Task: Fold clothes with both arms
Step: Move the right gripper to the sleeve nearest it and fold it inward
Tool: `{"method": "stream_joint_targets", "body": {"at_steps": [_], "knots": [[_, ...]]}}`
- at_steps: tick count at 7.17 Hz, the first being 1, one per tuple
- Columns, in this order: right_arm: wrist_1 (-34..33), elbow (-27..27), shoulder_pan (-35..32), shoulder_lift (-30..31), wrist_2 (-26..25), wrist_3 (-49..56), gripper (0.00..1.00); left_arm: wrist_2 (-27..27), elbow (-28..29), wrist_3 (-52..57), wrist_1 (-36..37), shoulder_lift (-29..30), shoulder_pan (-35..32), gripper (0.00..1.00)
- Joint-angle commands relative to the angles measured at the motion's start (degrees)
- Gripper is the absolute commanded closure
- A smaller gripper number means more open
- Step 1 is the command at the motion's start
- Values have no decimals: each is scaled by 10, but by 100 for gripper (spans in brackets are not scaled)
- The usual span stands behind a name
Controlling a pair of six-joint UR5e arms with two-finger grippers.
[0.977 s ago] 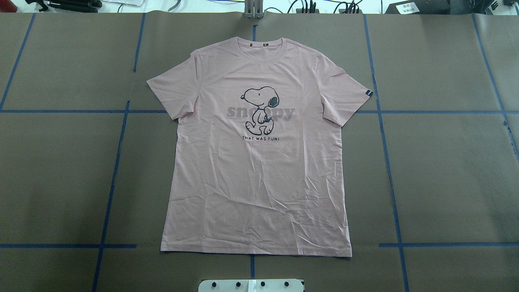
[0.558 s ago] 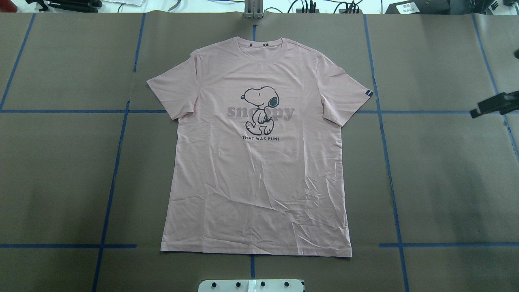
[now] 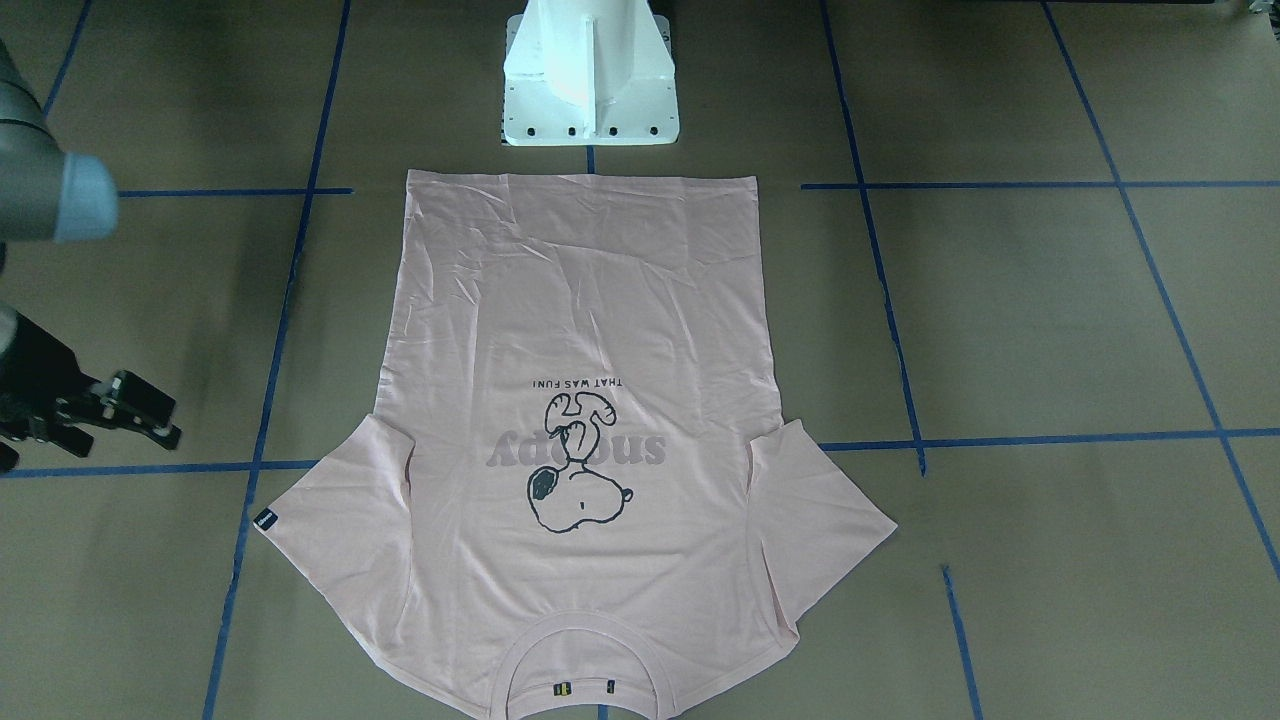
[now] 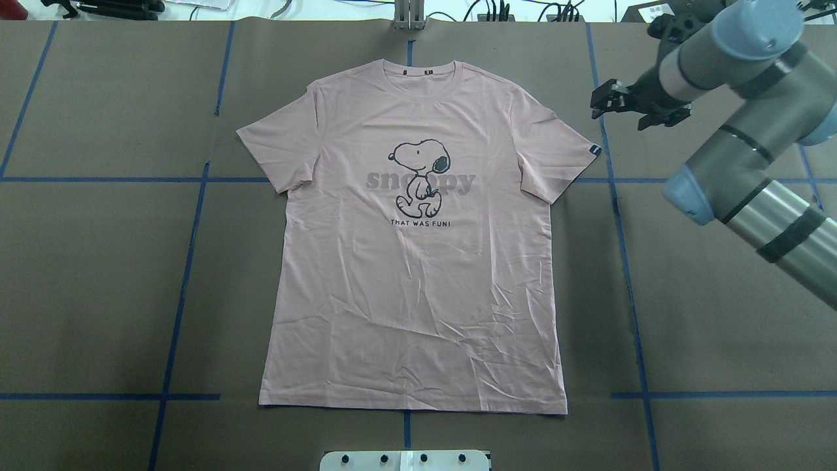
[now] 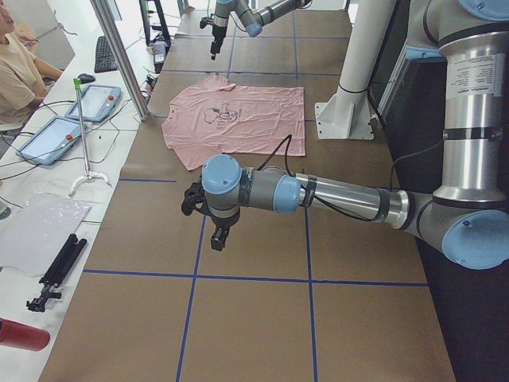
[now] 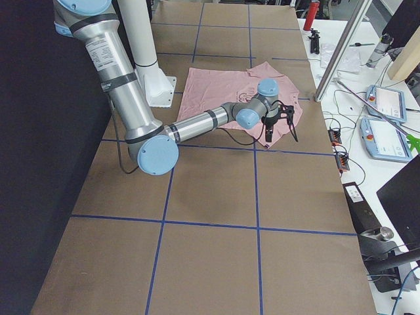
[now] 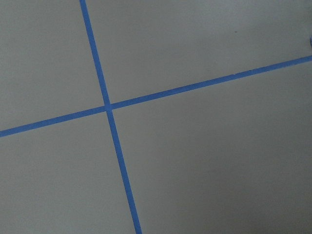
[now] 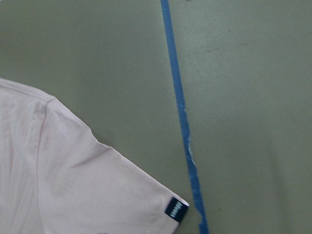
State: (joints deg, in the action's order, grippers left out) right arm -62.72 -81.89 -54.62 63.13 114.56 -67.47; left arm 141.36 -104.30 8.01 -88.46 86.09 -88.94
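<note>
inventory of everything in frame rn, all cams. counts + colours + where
T-shirt: 1, pale pink with cartoon dog print, flat and face up at table centre, collar away from the robot.
Sleeve tag: 1, dark blue, on the hem of the sleeve on the robot's right.
Table: 1, brown cover, blue tape grid.
Pedestal base: 1, white, by the shirt's hem.
Control tablets: 2, grey-blue, side bench.
Person: 1, seated at that bench.
Right gripper: 1, black, open, empty, above the table beside the tagged sleeve.
Left gripper: 1, black, over bare table clear of the shirt; open or shut, cannot tell.
</note>
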Motion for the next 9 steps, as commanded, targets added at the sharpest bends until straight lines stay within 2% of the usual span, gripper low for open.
{"method": "stream_joint_targets", "body": {"at_steps": [1,5,8,9], "knots": [[18,56,47,-25,-65,-80,17,8,-2,0,0,0,1,0],[14,82,46,-25,-72,-73,31,25,-1,0,0,-7,0,0],[12,95,46,-25,-75,-73,34,31,-2,-1,0,-9,0,0],[13,98,46,-24,-75,-72,39,31,-2,-1,0,-9,0,0]]}}
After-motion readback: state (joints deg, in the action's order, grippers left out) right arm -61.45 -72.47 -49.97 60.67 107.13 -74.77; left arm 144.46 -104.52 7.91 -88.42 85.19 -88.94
